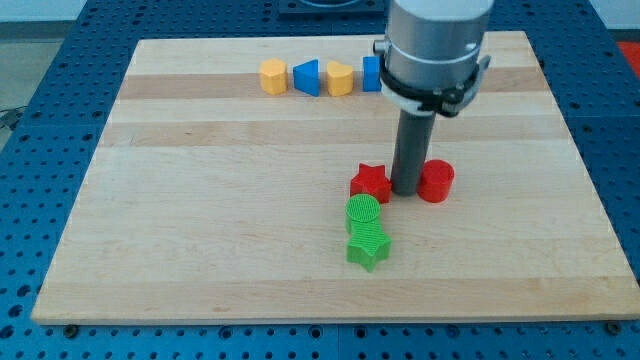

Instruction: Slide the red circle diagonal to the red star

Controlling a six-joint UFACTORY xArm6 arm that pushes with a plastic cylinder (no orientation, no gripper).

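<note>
The red circle lies on the wooden board right of centre. The red star lies just to its left, at about the same height in the view. My tip stands in the narrow gap between them, close to both; I cannot tell whether it touches either. The rod rises from there to the grey arm body at the view's top.
A green circle sits just below the red star, with a green star below it. Along the board's top runs a row: a yellow block, a blue block, a yellow block and a blue block partly hidden by the arm.
</note>
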